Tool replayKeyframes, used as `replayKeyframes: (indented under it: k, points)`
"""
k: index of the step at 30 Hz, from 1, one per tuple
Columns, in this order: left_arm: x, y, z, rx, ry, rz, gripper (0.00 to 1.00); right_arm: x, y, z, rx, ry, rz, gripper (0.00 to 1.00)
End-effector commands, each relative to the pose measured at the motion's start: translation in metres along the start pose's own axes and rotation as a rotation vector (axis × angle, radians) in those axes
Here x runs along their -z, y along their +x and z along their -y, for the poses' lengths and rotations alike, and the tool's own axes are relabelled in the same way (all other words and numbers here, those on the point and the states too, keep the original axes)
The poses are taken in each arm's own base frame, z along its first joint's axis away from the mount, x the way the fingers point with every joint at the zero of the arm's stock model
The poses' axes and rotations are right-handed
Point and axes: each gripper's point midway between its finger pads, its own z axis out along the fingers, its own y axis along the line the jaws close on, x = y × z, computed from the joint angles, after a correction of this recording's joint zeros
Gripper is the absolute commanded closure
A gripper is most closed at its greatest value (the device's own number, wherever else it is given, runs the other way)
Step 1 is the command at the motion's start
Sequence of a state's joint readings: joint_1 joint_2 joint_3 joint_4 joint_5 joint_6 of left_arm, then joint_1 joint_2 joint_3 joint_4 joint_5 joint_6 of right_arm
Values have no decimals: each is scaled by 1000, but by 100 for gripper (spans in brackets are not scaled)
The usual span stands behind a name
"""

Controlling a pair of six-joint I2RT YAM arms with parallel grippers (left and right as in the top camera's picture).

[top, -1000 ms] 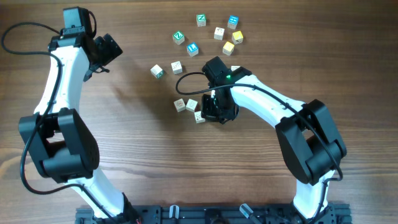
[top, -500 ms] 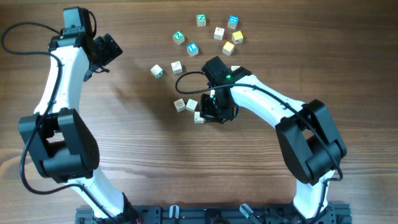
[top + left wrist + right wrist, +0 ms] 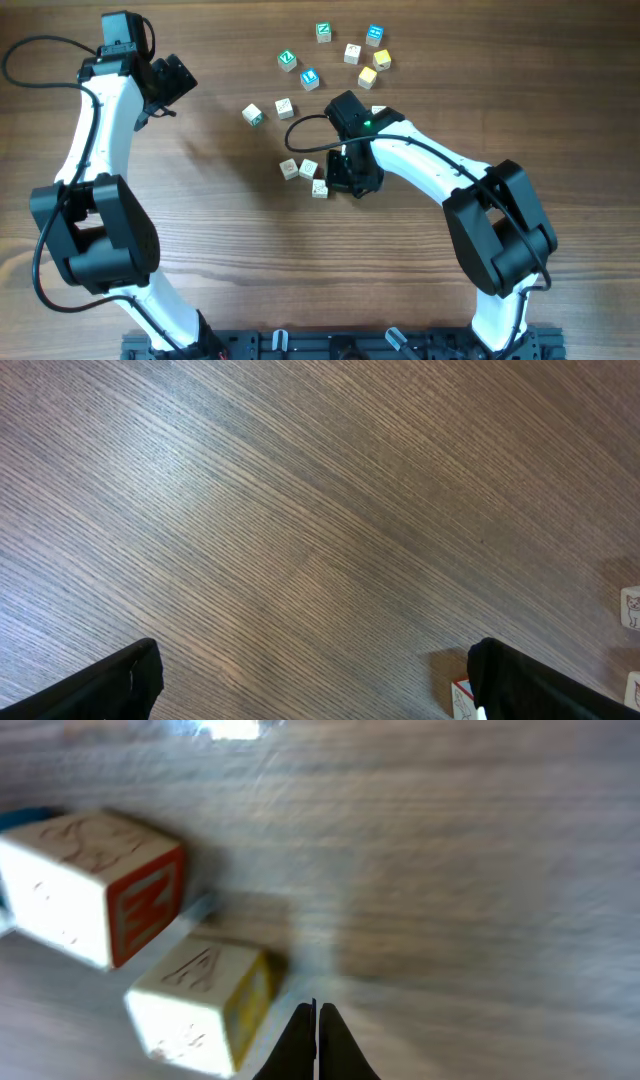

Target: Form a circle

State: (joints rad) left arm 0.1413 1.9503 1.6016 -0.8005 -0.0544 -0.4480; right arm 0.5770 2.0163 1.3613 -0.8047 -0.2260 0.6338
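Observation:
The circle stands as a short curved row of three cream letter cubes [image 3: 288, 168], [image 3: 308, 168], [image 3: 320, 187] at mid-table. My right gripper [image 3: 333, 184] is shut and empty, its tips low over the wood just right of the lowest cube. In the right wrist view the shut tips [image 3: 316, 1020] sit beside a cream cube with a yellow side [image 3: 200, 1005]. A cube with a red letter [image 3: 95, 885] lies beyond it. My left gripper [image 3: 175, 80] hangs open at the far left, and its wrist view [image 3: 320, 695] shows bare wood between the fingers.
Several loose cubes are scattered at the back: green-faced [image 3: 287, 60], [image 3: 323, 32], blue-faced [image 3: 309, 78], [image 3: 375, 36], yellow [image 3: 367, 76], and cream [image 3: 252, 114], [image 3: 284, 107]. A red-edged cube [image 3: 458, 700] shows by the left gripper's right finger.
My right gripper has shifted very slightly beside the lowest cube, staying shut. The cubes and the left arm have not visibly moved.

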Motion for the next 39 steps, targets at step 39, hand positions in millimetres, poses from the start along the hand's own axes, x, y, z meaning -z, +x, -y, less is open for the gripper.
replayKeyframes:
  k: [39]
  points:
    - [0,-1,0,10,2,3,0,5,-77,-102,386,199,408,96]
